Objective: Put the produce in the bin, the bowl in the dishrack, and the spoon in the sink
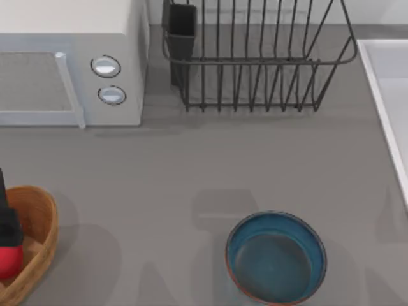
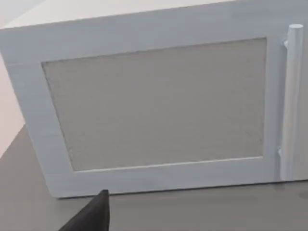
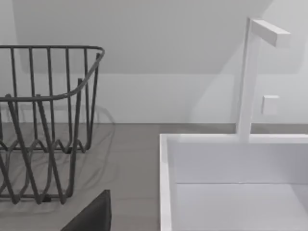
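Top view, worktop (image 1: 210, 159) grey. Left claw (image 1: 7, 231) at the far 9 o'clock edge, low on the frame, standing over the bin (image 1: 39, 217). The produce (image 1: 9, 261), bright red, sits directly under the dark claw body and within the bin's rim; whether the fingers grip it or have let it go, cannot tell. Whether the produce rests on the bin floor or hangs above it, also cannot tell.

Bin: light-brown wooden basket, cut off by the frame at 8 o'clock. Bowl (image 1: 276, 257): glossy blue with reddish-brown rim, upright on the worktop at about 5 o'clock, well apart from the bin, nothing visible inside it.

Dishrack (image 1: 255, 60): dark wire, at 12 o'clock, with the black utensil cup (image 1: 180, 29) at its corner nearest the microwave. Microwave (image 1: 70, 64): white, at 10 to 11 o'clock, two round knobs (image 1: 106, 66) on its face, just beside the dishrack. Sink (image 1: 386, 89): pale basin with raised rim, at 2 to 3 o'clock, running off the frame.

Left wrist view: microwave door (image 2: 159, 103) and its vertical handle (image 2: 292, 96); one dark fingertip (image 2: 94, 216) at the frame's edge.

Right wrist view: dishrack end (image 3: 48, 120), sink wall (image 3: 166, 183), white faucet (image 3: 250, 72) rising behind the basin; a dark fingertip (image 3: 94, 216) at the edge. Right claw state: cannot tell.
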